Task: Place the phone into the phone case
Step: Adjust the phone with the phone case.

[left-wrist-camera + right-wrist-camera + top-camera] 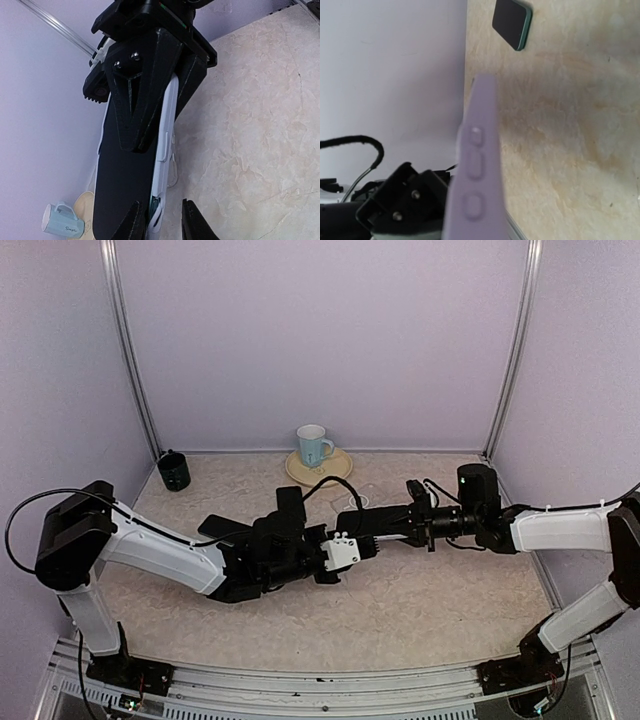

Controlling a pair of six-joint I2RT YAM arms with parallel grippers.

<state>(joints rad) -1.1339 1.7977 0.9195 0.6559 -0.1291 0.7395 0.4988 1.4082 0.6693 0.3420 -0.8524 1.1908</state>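
Observation:
The phone (385, 520), with a black screen (122, 180) and a green rim, sits in a pale lilac case (162, 150) and is held in the air over mid-table. One green corner (156, 206) peeks out of the case. My right gripper (402, 521) is shut on the far end, and its black fingers (140, 90) clamp the screen and the case's back. My left gripper (165, 222) is open around the near end, and its right finger (196, 225) stands apart from the case. In the right wrist view the case's buttoned edge (477, 165) fills the middle. A dark, green-rimmed corner (512, 22) shows above it.
A blue-and-white mug (313, 445) stands on a cream saucer (335, 469) at the back centre, and it also shows in the left wrist view (60, 220). A black cup (174, 471) stands at the back left. Lilac walls with metal posts enclose the beige tabletop (420, 590).

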